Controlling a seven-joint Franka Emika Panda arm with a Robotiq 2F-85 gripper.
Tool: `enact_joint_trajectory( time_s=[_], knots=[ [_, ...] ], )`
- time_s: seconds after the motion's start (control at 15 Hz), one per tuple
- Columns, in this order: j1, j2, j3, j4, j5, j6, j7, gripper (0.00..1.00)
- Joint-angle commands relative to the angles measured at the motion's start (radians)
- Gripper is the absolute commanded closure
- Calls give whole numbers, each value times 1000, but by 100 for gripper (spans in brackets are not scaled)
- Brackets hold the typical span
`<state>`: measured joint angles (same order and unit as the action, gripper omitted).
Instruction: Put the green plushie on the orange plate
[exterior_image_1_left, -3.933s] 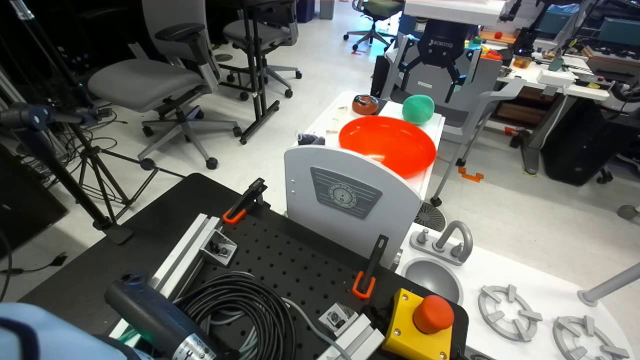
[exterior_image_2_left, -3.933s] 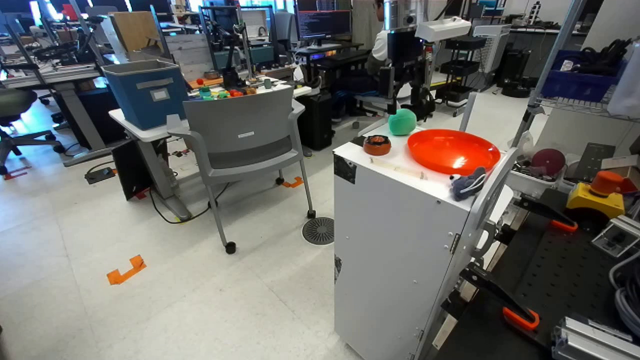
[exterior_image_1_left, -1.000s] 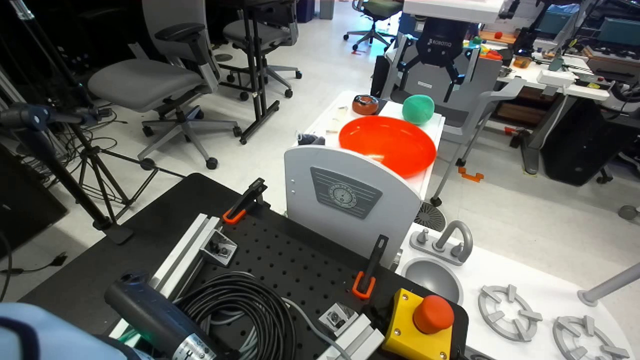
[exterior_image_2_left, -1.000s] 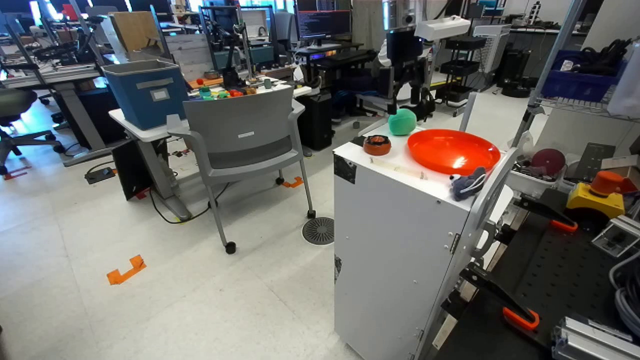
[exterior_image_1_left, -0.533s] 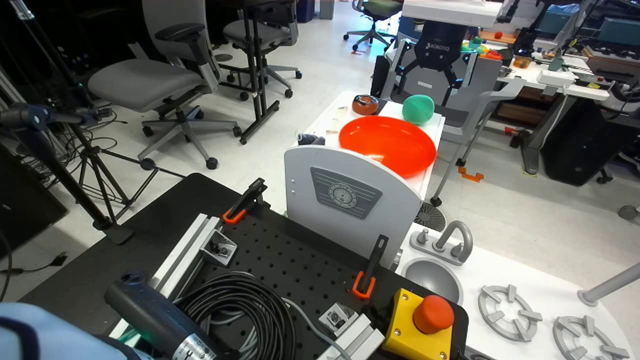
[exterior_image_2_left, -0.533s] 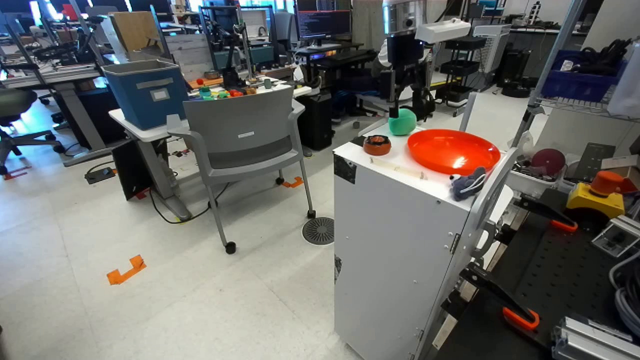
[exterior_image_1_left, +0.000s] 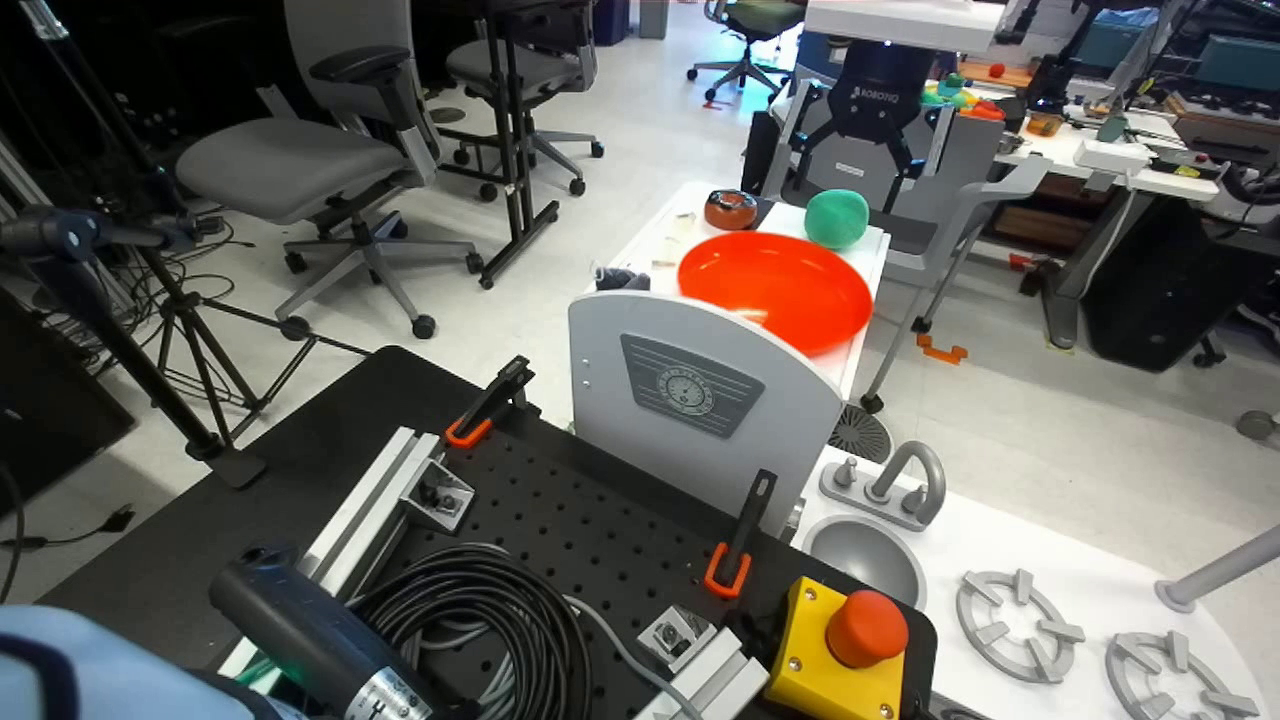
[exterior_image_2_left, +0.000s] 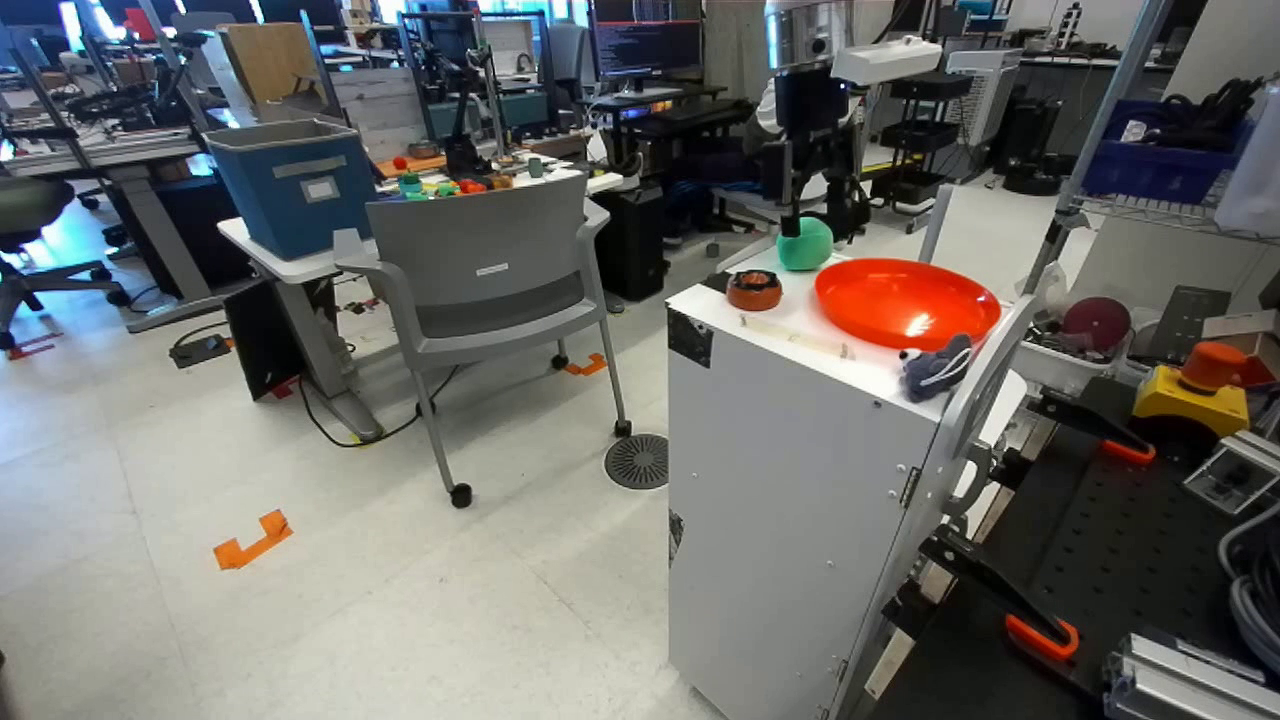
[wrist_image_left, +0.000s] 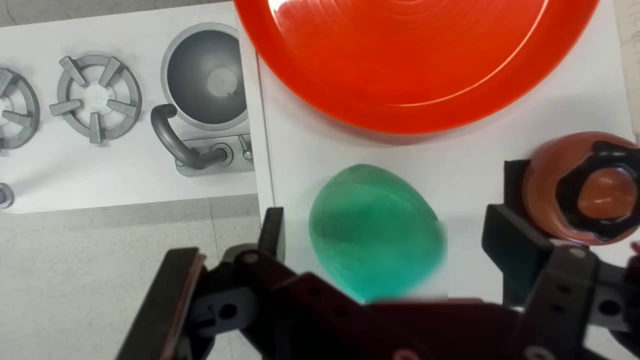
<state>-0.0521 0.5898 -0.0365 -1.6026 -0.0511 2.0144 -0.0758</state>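
The green plushie (wrist_image_left: 375, 230) (roundish, a little uneven) lies just beside, yet apart from, the shiny, upward-facing orange plate (wrist_image_left: 415, 62).

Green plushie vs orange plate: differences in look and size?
Colour: the plushie is green, the plate orange-red. Shape: the plushie is ball-like, the plate broad, round and shallow. Size: the plushie is much smaller than the plate. Shared: both rest on the white cabinet top.

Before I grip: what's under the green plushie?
The white surface shows beside the green plushie, which appears to rest on it. The spot beneath is covered: whether anything else lies there can't be seen.
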Motion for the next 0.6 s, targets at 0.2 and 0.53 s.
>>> enact_joint_trajectory(
  time_s=[0.2, 0.53],
  knots=[
    [-7, 17, 6, 39, 3, -27, -18, 0],
    [-5, 18, 5, 43, -2, -22, -17, 51]
  ],
)
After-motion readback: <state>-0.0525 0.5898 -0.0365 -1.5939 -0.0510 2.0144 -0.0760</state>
